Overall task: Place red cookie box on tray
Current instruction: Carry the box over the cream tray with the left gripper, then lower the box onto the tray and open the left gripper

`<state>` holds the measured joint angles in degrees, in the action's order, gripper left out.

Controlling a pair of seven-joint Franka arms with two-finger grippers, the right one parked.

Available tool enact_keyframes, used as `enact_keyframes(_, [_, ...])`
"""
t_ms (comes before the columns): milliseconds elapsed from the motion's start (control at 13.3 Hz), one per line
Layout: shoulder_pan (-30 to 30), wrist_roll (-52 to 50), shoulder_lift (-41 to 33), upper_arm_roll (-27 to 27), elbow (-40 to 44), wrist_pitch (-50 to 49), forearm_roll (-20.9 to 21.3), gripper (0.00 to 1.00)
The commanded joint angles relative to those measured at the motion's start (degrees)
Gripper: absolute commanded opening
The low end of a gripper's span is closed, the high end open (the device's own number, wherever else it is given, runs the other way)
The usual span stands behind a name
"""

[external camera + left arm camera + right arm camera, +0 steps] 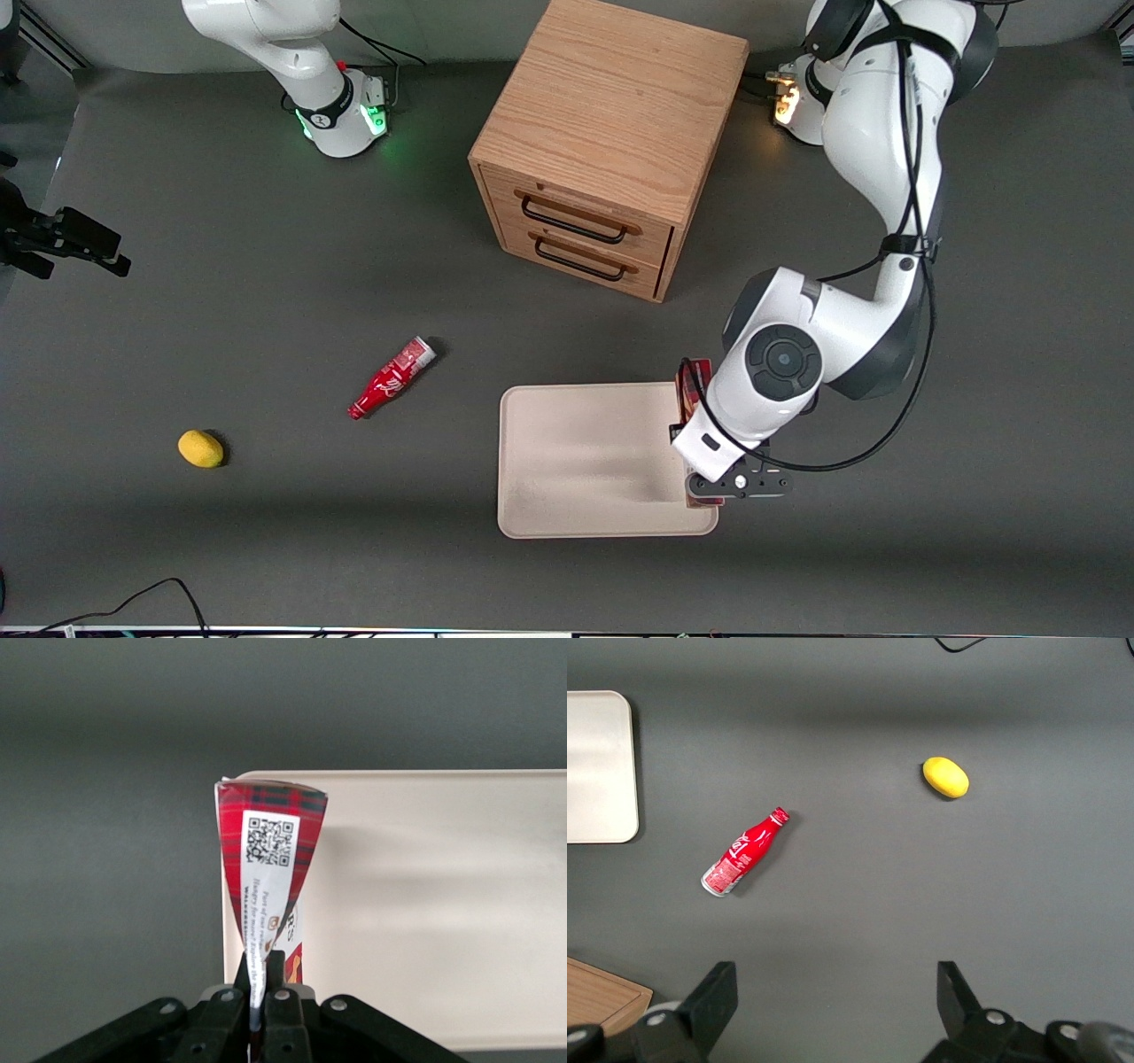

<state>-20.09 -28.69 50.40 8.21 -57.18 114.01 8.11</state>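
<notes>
1. The gripper (pixel 259 992) clamps the red cookie box (pixel 268 864) by its narrow edge, jaws nearly closed on it.
2. The box hangs above the tray (pixel 585 461) edge nearest the working arm, partly overhanging the bench.
3. Judgement: shift toward the tray's centre before release.

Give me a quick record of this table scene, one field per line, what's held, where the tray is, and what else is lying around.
tool: left arm's tool, shut on the long dark-red cardboard cookie box, over the tray's edge toward the working arm's end
box state: held edge-up, apparently not yet laid flat
tray: flat cream-beige rectangular tray, nothing lying flat inside
cabinet: wooden two-drawer cabinet, drawers closed, farther from the front camera than the tray
other items: small red bottle lying on its side; yellow lemon-like fruit
</notes>
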Motion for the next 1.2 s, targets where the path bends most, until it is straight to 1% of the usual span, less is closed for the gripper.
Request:
enact_keyframes(0, [-1.3,-1.7,3.6,-0.8,2.9,3.5,3.1,0.0])
enact_keyframes(150, [-1.3,-2.4,5.0,-0.9,2.9,6.0,3.3,0.0])
enact_keyframes(602, [-1.3,-3.0,7.7,-1.2,2.9,9.4,3.3,0.0])
enact_keyframes(827, [-1.2,-3.3,8.8,-1.2,2.9,11.2,3.2,0.08])
enact_keyframes(902, [-1.1,-3.2,9.0,-1.2,2.9,11.2,3.2,0.14])
enact_keyframes(977, [-1.1,-3.2,9.0,-1.2,2.8,11.2,3.2,0.26])
enact_keyframes(1053, [-1.1,-3.2,9.0,-1.2,2.8,11.2,3.2,0.53])
enact_keyframes(1128, [-1.1,-3.2,9.1,-1.2,2.7,11.2,3.2,1.0])
